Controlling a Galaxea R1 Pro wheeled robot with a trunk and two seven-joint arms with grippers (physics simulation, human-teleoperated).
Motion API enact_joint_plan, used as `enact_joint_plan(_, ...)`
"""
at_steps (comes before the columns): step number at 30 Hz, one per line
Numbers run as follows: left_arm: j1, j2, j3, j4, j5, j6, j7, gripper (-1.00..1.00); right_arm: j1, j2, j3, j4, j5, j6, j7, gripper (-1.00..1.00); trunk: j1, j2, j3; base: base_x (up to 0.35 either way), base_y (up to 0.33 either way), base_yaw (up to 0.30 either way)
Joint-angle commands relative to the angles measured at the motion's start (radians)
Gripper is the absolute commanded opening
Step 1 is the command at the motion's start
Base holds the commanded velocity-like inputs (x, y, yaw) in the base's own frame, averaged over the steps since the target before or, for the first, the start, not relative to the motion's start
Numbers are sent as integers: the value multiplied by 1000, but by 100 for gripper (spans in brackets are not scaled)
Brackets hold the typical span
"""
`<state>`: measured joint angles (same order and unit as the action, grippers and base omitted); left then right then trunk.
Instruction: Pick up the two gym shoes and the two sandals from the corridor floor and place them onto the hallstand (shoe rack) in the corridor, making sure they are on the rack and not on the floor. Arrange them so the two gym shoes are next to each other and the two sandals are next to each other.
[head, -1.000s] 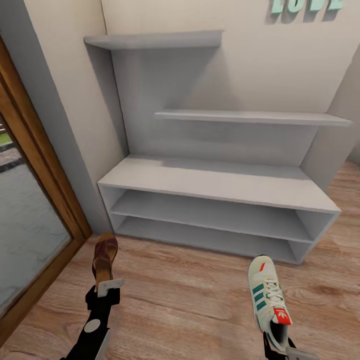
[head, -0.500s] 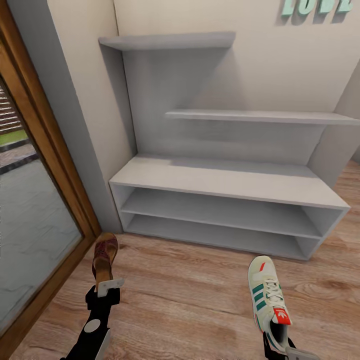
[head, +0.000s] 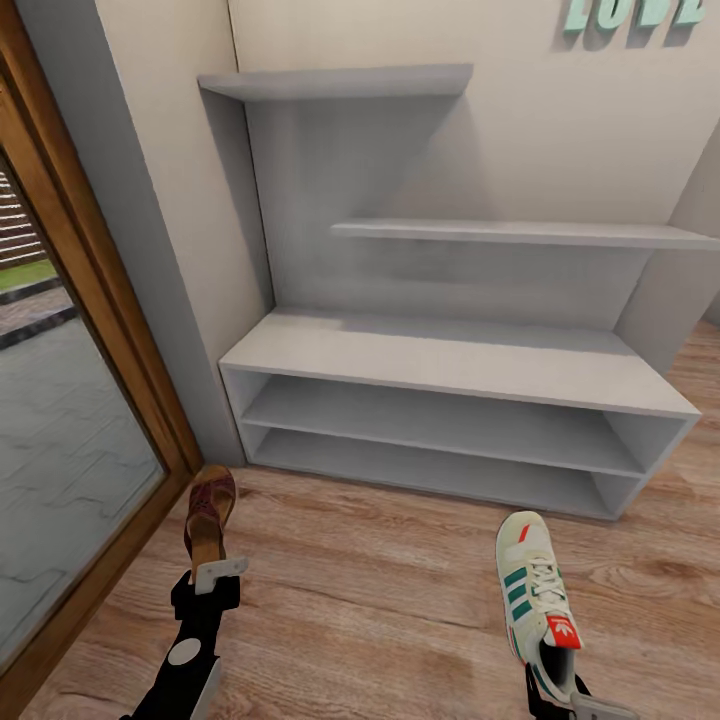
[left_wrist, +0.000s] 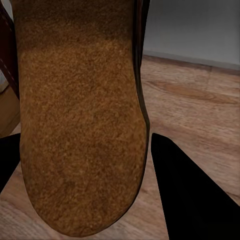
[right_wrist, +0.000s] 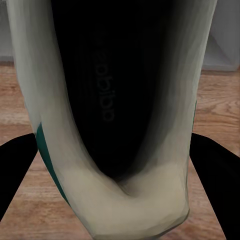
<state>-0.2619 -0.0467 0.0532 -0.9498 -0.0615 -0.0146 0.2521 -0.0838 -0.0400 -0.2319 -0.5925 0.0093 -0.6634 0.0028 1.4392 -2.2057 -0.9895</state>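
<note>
While the robot faced the grey hallstand (head: 455, 365), its left end effector (head: 215, 572) gripped a brown sandal (head: 208, 515) by the heel, and its right end effector (head: 560, 690) clamped a gym shoe (head: 537, 592). Each should be lifted level onto the hallstand's low top.

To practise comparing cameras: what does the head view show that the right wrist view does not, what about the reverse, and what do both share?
Head view alone: the hallstand's floating shelves, and a sandal held in the left claw. Right wrist view alone: the gym shoe's dark inside with its printed insole. Both: the gym shoe, the corridor floor and the hallstand's lower part.
</note>
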Motion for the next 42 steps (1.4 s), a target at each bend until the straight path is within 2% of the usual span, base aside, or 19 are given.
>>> enact_joint_plan(1, 0, -1, 2, 0, -10, 0, 1, -100, -1, 0, -1, 2, 1, -3, 0, -100, 0, 0, -1, 0, 0, 0)
enact_joint_plan(6, 0, -1, 2, 0, -10, 2, 1, -100, -1, -1, -2, 1, 0, -4, 0, -100, 0, 0, 0, 0, 0, -49)
enact_joint_plan(16, -1, 0, -1, 1, -13, 5, -1, -100, -1, -5, -6, 0, -2, -4, -4, -100, 0, 0, 4, 0, 0, -266)
enact_joint_plan(21, -2, 3, -5, 2, -13, 61, -3, -100, -1, -20, -33, -3, -5, -4, -7, -100, 0, 0, 5, 0, 0, -288)
enact_joint_plan(23, -4, 4, -6, 1, -13, 112, -5, -100, -1, -40, -73, -4, -6, -4, -6, -100, 0, 0, 6, 0, 0, -293)
enact_joint_plan(24, -6, 4, -6, 1, -13, 146, -7, -100, -1, -55, -111, -5, -6, -2, -6, -100, 0, 0, 6, 0, 0, -294)
enact_joint_plan(26, -10, 5, -6, 1, -13, 181, -9, -100, -1, -71, -155, -5, -7, -1, -6, -100, 0, 0, 6, 0, 0, -295)
enact_joint_plan(27, -14, 4, -6, 0, -13, 215, -10, -100, -1, -86, -204, -6, -8, 0, -6, -100, 0, 0, 6, 0, 0, -271)
enact_joint_plan(28, -16, 3, -6, 0, -14, 233, -10, -100, -1, -92, -229, -6, -8, 0, -5, -100, 0, 0, 6, 0, 0, -234)
enact_joint_plan(29, -21, 1, -6, -1, -14, 266, -10, -100, -1, -102, -276, -7, -9, 1, -5, -100, 0, 0, 6, 0, 0, -150)
enact_joint_plan(30, -27, 0, -6, -2, -14, 284, -11, -100, -1, -106, -298, -8, -9, 1, -5, -100, 0, 0, 6, 0, 0, -120)
enact_joint_plan(31, -43, -3, -7, -2, -14, 317, -11, -100, -1, -111, -335, -10, -9, 1, -5, -100, 0, 0, 6, 0, 0, -77)
enact_joint_plan(35, -100, -7, -8, -1, -13, 398, -11, -100, -1, -131, -395, -33, -9, 9, -4, -100, 0, 0, 6, 0, 0, -42)
enact_joint_plan(37, -152, -9, -11, -1, -12, 463, -12, -100, -1, -150, -424, -68, -11, 65, -2, -100, 0, 0, 6, 0, 0, -11)
enact_joint_plan(38, -192, -13, -19, -1, -12, 497, -12, -100, -1, -170, -450, -89, -15, 158, -1, -100, 0, 0, 6, 0, 0, -3)
enact_joint_plan(40, -221, -15, -27, -1, -13, 513, -11, -100, -1, -187, -476, -102, -24, 236, 0, -100, 0, 0, 6, 0, 0, -2)
enact_joint_plan(41, -264, -15, -38, 0, -13, 526, -11, -100, -1, -221, -520, -115, -50, 350, 0, -100, 0, 0, 6, 0, 0, 0)
enact_joint_plan(42, -276, -14, -40, 1, -13, 529, -12, -100, -1, -233, -531, -117, -61, 383, 0, -100, 0, 0, 6, 0, 0, 0)
